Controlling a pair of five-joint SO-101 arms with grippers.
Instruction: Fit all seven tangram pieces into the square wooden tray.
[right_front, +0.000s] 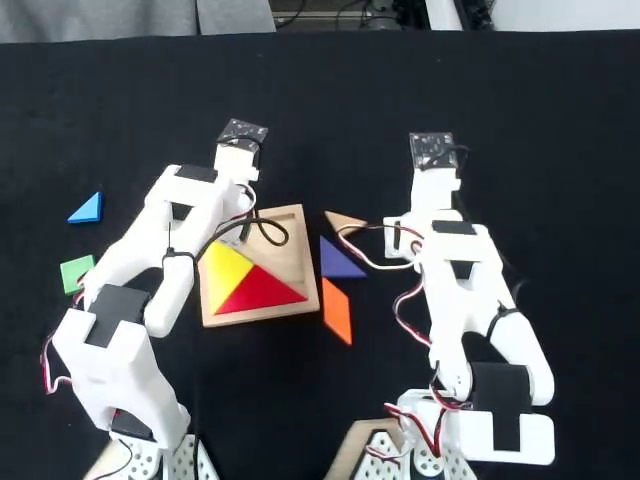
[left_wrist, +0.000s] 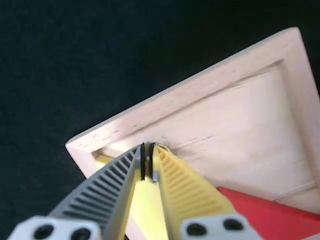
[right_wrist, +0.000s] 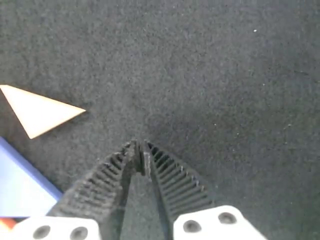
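Observation:
The square wooden tray (right_front: 262, 314) lies at mid-table with a yellow triangle (right_front: 226, 266) and a red triangle (right_front: 266, 291) in it. My left gripper (left_wrist: 148, 151) is shut with nothing in it, its tips at the tray's inner wall (left_wrist: 190, 89) by the yellow triangle (left_wrist: 146, 205); the red triangle (left_wrist: 260, 216) lies beside it. Right of the tray lie a tan triangle (right_front: 345, 221), a purple triangle (right_front: 338, 259) and an orange parallelogram (right_front: 337, 311). My right gripper (right_wrist: 139, 148) is shut and empty over bare cloth, apart from the tan triangle (right_wrist: 38, 114) and purple triangle (right_wrist: 21, 191).
A small blue triangle (right_front: 88, 208) and a green square (right_front: 76, 272) lie on the black cloth far left of the tray. The left white arm and its cable hang over the tray's left side. Wooden bases sit at the near edge.

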